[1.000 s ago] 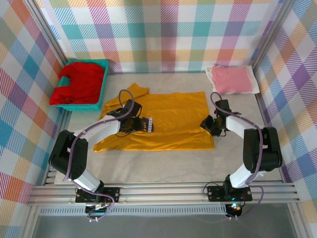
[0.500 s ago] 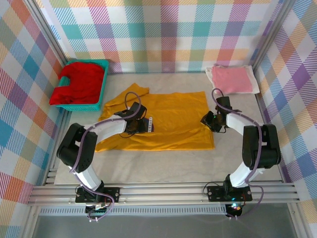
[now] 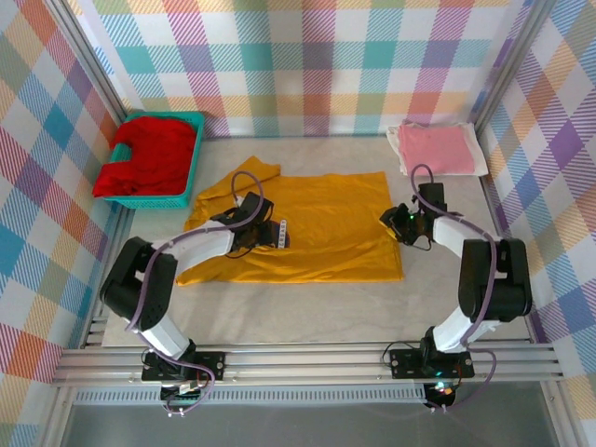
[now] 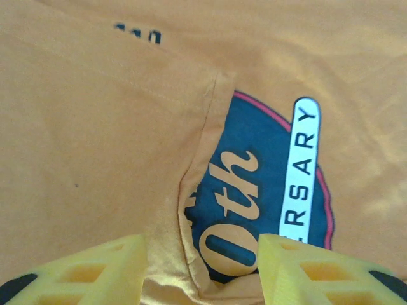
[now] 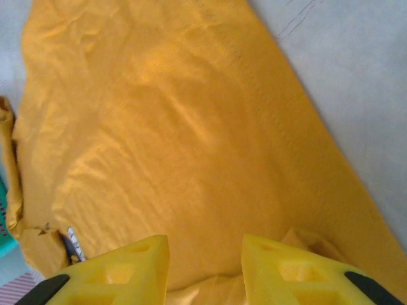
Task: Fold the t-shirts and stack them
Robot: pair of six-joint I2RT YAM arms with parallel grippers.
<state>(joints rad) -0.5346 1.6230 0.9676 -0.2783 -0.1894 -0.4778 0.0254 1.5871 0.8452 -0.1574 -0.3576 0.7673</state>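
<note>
Now, yellow shirt (image 3: pixel 326 219): spread flat mid-table, lying where it did a second ago.
Left gripper (image 3: pixel 268 235): over the chest print (image 4: pixel 254 190), fingers apart astride a raised fold; tip unmoved.
Right gripper (image 3: pixel 394 223): at the shirt's right edge, fingers apart over cloth; shifted slightly farther back.

On bench (image 3: pixel 307 307) centre, spread t-shirt (image 3: pixel 326 209); basket (image 3: pixel 154 199) behind-left, holding crumpled t-shirt (image 3: pixel 149 154); folded t-shirt (image 3: pixel 436 149) behind-right; left pincer (image 3: pixel 267 236) over spread t-shirt's left part, right pincer (image 3: pixel 393 223) at its right edge
</note>
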